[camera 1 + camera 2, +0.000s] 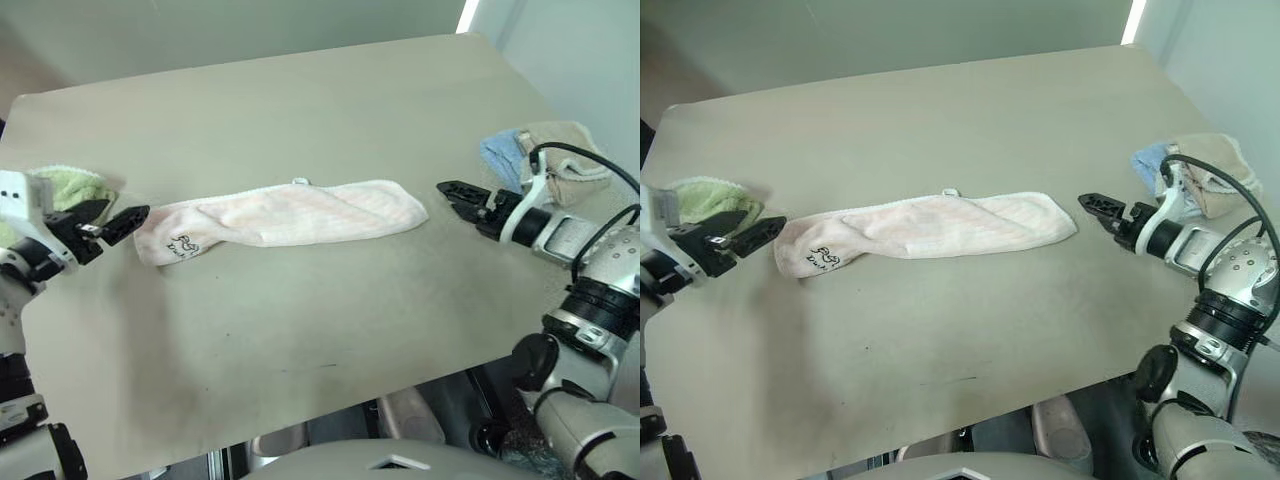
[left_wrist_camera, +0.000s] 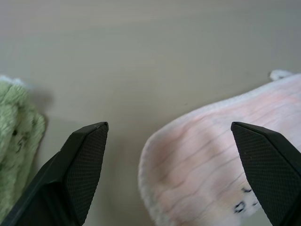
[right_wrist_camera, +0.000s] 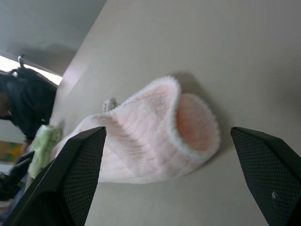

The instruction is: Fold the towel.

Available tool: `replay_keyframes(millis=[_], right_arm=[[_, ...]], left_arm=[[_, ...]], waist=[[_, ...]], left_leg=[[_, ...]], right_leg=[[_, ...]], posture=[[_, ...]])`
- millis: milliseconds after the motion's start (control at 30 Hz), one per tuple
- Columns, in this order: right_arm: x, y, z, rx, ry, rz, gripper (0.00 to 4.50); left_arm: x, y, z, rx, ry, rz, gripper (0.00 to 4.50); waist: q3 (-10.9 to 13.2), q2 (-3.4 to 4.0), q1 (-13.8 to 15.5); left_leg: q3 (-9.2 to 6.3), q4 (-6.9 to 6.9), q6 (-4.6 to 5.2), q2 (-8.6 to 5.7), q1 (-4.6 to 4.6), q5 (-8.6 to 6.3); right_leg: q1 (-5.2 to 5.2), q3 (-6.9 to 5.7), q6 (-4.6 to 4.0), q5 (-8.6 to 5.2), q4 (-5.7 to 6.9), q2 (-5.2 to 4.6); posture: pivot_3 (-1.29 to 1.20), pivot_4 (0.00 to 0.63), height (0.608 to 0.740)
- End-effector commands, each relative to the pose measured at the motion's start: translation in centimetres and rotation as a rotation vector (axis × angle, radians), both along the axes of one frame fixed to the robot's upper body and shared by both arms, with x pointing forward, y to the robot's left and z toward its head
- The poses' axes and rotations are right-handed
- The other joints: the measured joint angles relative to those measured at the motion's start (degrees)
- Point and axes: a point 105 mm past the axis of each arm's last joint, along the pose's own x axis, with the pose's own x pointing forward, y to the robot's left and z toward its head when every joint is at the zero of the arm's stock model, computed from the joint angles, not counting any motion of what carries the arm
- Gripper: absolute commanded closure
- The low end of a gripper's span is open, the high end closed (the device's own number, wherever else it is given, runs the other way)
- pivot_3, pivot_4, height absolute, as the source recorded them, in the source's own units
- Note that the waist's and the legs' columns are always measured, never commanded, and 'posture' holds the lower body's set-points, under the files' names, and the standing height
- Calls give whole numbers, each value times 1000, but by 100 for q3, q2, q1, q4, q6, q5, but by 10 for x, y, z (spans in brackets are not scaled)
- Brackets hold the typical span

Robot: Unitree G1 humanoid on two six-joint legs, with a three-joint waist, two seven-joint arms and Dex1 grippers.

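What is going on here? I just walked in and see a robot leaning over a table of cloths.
The robot is set up to fold the pale pink towel, which lies in a long strip across the table. Its left gripper hangs open just off the end with the dark mark, and its right gripper hangs open just off the other end. Neither holds anything. A green cloth lies beside the left gripper, and beige and light blue cloths lie behind the right one.

Towel: pale pink, faintly ribbed, dark embroidered mark. Adjacent cloths: green; light blue; beige. Table: plain beige.
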Motion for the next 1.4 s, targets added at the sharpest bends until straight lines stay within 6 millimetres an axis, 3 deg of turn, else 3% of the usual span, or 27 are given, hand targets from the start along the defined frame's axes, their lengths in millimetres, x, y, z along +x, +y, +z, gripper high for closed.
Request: replay_keyframes(millis=[33, 367, 633, 1133, 1233, 1400], right_arm=[[0, 2, 1, 21, 17, -35, 19], [-8, 10, -22, 35, 90, -52, 19], [-16, 8, -26, 43, 98, -67, 19], [13, 43, -18, 118, 114, -33, 19], [16, 39, -20, 120, 120, -70, 589], [18, 24, -20, 113, 111, -135, 2369]], left_arm=[[-2, -11, 23, 14, -72, -43, 0], [-2, -35, 32, 40, -87, -142, 0], [-1, -42, 30, 33, -89, -168, 0], [6, -66, 28, -3, -102, -244, 0], [4, -66, 29, -4, -105, -246, 0], [0, -64, 29, -7, -109, -241, 0]], waist=[[0, 0, -1], [0, 0, 10], [0, -1, 16], [0, 0, 11], [0, 0, 13], [0, 0, 12]], left_leg=[[0, 0, 0, 0, 0, 0], [-1, -7, 2, 0, -3, -2], [-1, -8, 2, 0, -3, -2], [-7, -14, 5, 0, -19, -6], [-8, -14, 5, 0, -24, -7], [-8, -14, 3, 0, -25, -10]], right_leg=[[-1, 0, 0, -1, -1, 0], [-5, 1, 3, -9, -4, 2], [-3, 2, 6, -11, -5, 3], [-24, 2, 12, -11, -4, 2], [-28, 1, 15, -9, -4, 2], [-28, 1, 17, -10, -5, 2]], posture=[[0, 150, 740], [0, 150, 740], [0, 150, 740], [0, 150, 740], [0, 150, 740], [0, 150, 740]])
